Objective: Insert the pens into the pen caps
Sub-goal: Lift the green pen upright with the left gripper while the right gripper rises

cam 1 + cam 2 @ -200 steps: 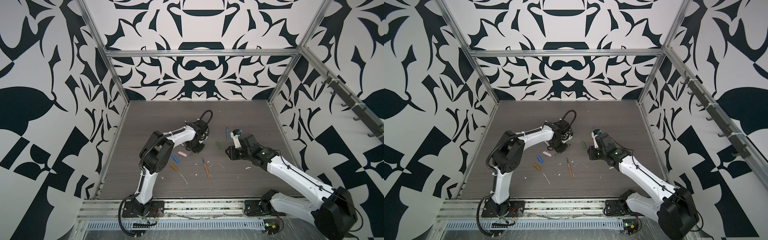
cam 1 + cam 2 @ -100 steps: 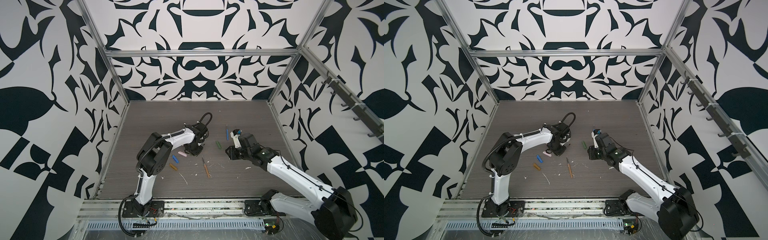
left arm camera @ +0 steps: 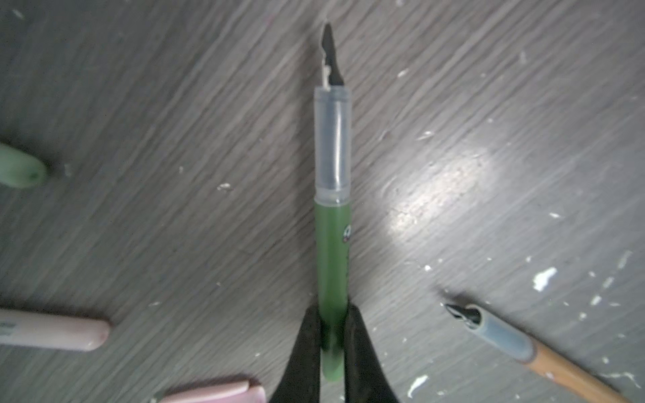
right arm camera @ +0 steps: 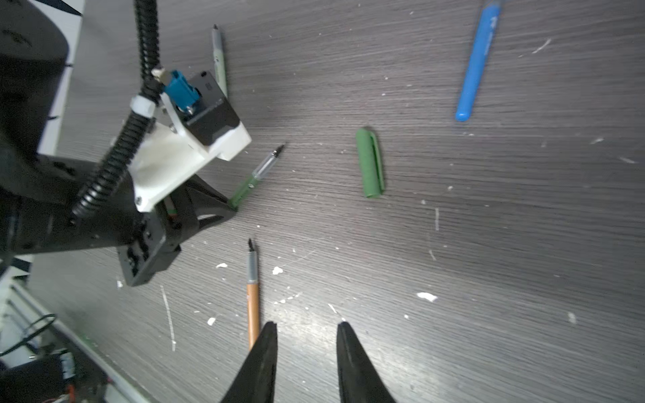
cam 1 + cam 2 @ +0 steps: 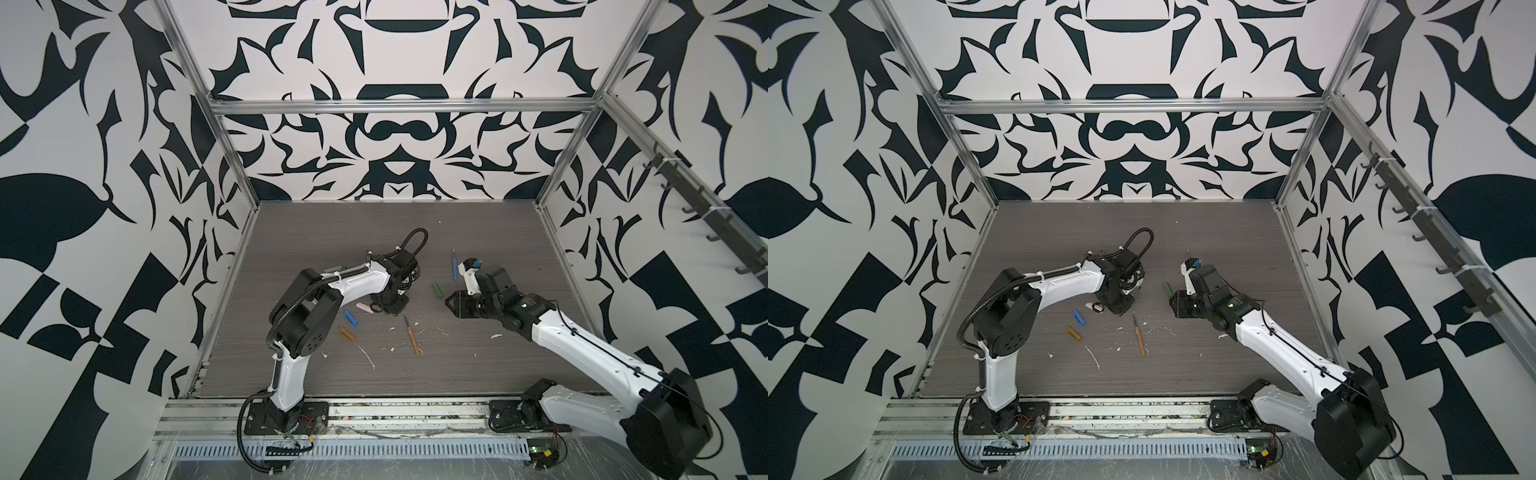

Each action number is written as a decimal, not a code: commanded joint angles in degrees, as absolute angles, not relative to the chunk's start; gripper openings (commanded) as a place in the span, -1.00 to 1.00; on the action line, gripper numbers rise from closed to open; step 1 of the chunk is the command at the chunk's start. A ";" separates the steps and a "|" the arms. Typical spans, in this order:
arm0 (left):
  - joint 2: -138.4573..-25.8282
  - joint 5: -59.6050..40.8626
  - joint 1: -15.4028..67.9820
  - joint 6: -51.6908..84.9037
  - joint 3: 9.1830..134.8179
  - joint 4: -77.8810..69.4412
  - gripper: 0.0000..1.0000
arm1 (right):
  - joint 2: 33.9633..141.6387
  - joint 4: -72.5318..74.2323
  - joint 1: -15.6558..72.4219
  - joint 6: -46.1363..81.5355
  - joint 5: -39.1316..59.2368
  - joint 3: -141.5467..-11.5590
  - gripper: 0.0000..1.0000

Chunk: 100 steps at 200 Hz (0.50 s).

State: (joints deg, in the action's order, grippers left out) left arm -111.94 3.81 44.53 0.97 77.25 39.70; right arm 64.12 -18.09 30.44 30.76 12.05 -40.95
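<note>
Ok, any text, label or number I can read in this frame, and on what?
None can be read.
On the dark green pen: small print, too blurred.
On the blue pen: white print, too blurred.
On the pink pen: dark marks, cut off and blurred.

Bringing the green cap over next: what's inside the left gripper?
The dark green pen, pinched near its rear end in the left gripper, nib pointing away. The fingers cover the barrel's sides there.
</note>
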 commanded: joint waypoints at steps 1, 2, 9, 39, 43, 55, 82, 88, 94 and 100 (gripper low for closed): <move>-105.79 1.46 44.67 3.66 74.62 34.98 -0.87 | 63.13 -9.18 30.22 35.83 18.79 -39.41 -0.32; -105.59 1.34 44.66 3.76 74.49 34.72 -0.87 | 63.12 -8.98 30.23 36.06 18.93 -39.31 -0.32; -103.95 0.34 44.65 4.32 73.41 33.00 -0.88 | 62.94 -6.28 30.22 37.57 19.06 -38.43 -0.31; -96.57 -4.96 44.67 6.44 69.34 26.84 -0.93 | 62.91 -1.93 30.12 41.83 17.86 -37.92 -0.11; -95.67 -5.64 44.68 6.61 68.99 26.25 -0.93 | 62.85 -1.24 30.10 42.42 17.84 -37.82 -0.03; -93.19 -8.12 44.65 7.64 67.78 24.19 -0.92 | 62.66 1.48 30.10 43.28 19.29 -37.61 0.08; -90.62 -13.73 44.65 9.34 67.10 23.02 -0.91 | 63.43 5.19 30.14 44.19 22.29 -38.91 0.13; -90.24 -14.49 44.69 9.85 66.87 22.58 -0.90 | 63.75 5.93 30.11 44.29 22.70 -39.26 0.13; -90.00 -15.35 44.65 10.06 66.65 22.18 -0.90 | 63.97 6.26 30.15 44.38 22.92 -39.62 0.13; -89.68 -16.18 44.73 10.26 66.46 21.88 -0.90 | 64.28 6.46 30.14 44.38 22.78 -40.06 0.13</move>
State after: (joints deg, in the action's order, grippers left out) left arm -91.09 -9.78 44.60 7.68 67.92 24.56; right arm 64.07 0.43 30.35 42.63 20.51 -37.65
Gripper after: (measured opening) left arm 0.129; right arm 0.567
